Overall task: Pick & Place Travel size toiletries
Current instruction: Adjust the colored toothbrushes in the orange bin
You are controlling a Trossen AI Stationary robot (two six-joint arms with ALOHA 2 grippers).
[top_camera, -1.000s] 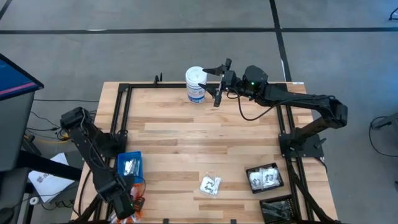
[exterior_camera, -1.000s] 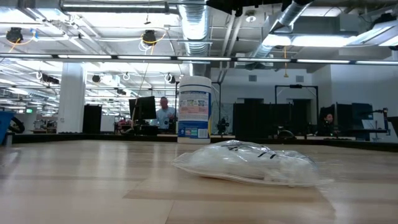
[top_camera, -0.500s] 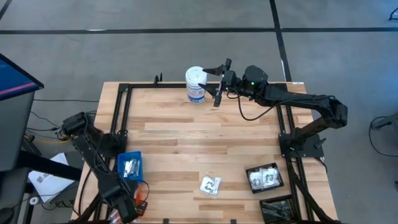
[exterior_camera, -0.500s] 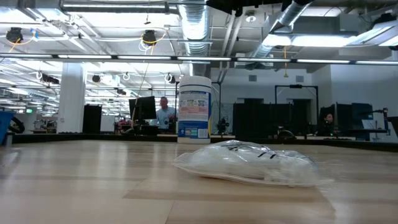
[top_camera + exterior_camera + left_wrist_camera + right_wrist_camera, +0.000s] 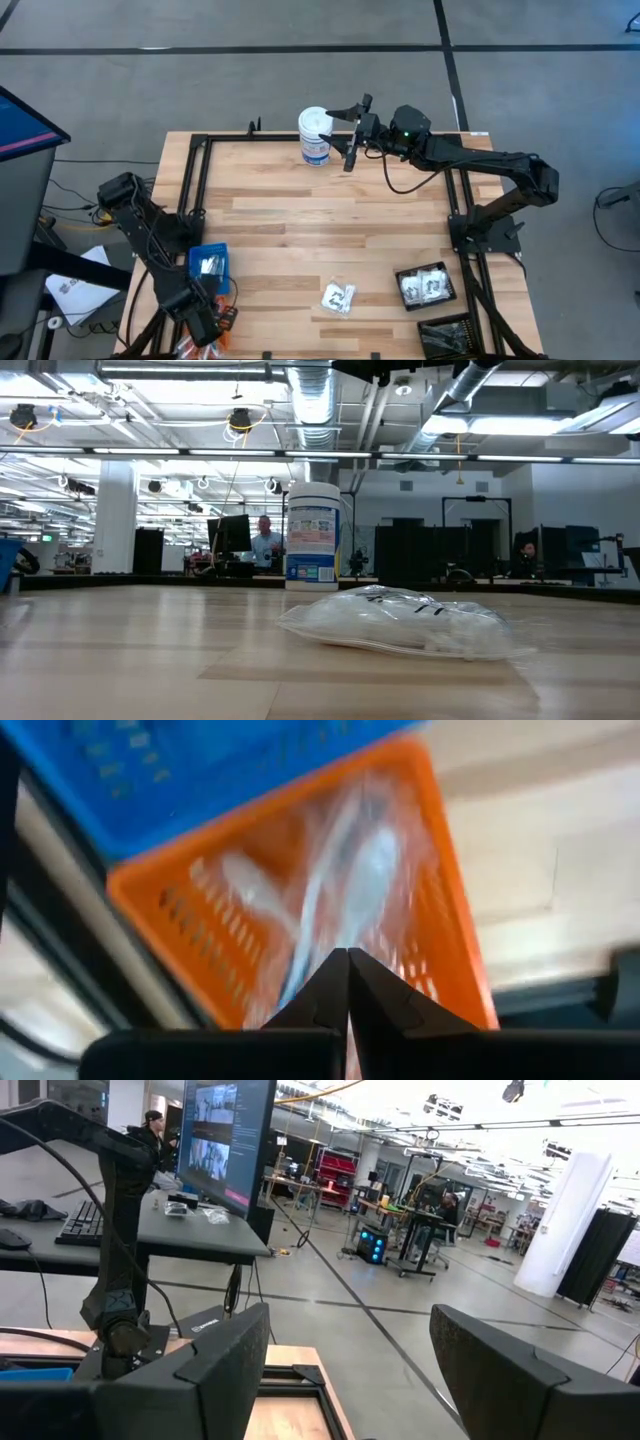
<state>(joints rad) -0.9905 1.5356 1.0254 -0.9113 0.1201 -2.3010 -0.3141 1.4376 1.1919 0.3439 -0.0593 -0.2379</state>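
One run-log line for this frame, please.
left end effector: shut, over orange bin holding clear packet | right end effector: open, idle beside white canister | packet mid-table

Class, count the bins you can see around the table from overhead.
4: blue bin at left edge, orange bin just in front of it, two black bins on the right. More may be hidden.

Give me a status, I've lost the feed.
Left end effector shut over orange bin holding clear packets, grip unclear. Right end effector open, idle by white canister. One packet loose mid-table, nothing in the way.
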